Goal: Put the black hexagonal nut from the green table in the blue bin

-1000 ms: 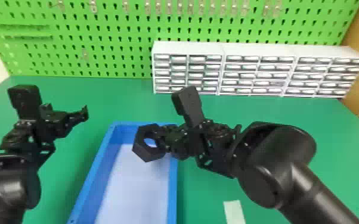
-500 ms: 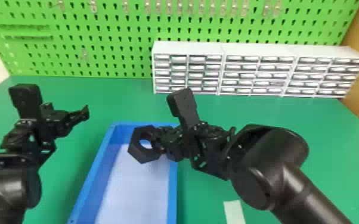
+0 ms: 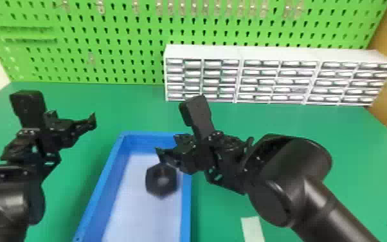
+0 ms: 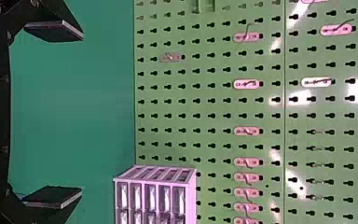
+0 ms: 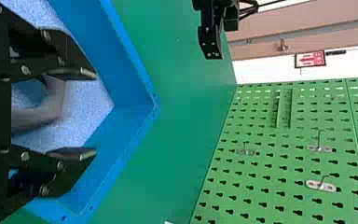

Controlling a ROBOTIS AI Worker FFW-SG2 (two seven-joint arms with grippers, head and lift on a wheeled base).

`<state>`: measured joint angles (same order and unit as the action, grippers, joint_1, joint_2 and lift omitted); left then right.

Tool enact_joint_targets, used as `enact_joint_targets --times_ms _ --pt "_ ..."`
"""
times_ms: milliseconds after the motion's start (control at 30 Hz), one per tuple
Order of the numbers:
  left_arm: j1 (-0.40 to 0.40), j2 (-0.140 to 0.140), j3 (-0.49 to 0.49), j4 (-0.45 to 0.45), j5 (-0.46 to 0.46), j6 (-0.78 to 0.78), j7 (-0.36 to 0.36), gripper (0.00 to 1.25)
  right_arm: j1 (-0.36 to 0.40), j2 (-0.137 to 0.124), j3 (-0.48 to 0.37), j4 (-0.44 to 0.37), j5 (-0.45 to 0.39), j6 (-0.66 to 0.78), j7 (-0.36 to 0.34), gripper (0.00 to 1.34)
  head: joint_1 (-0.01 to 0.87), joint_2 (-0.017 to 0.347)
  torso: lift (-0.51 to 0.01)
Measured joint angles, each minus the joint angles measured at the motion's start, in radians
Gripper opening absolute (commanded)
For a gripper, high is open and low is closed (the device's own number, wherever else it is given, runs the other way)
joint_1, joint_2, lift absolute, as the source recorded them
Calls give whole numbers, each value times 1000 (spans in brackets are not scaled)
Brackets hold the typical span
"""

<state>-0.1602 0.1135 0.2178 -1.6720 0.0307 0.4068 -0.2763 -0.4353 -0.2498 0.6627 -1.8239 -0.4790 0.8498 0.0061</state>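
Two parted fingers, that's the right gripper [image 3: 159, 153], with nothing gripped. Just below it the black hexagonal nut [image 3: 152, 182] shows blurred, within the walls of the blue bin [image 3: 104, 190], whether touching the bottom I can't tell; off left, the left gripper [image 3: 92, 121] hangs open over the green table [image 3: 131, 109].

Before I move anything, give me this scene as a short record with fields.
nut: black, hexagonal, not gripped, over or in the bin; floor contact unclear
bin: blue walls, pale floor, on green table
right gripper: open, above the bin
left gripper: open, empty, left of the bin
background: white drawer units before green pegboard
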Motion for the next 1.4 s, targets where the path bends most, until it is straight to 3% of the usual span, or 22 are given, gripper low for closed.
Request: enact_joint_targets --times_ms 900,1400 --pt "-1 0 -2 2 1 0 -1 1132 3 -6 -19 2 -18 -2 0 876 666 32 -100" --pt "-1 0 -3 1 5 0 0 1132 53 2 -141 6 62 -18 0 884 666 32 -100"
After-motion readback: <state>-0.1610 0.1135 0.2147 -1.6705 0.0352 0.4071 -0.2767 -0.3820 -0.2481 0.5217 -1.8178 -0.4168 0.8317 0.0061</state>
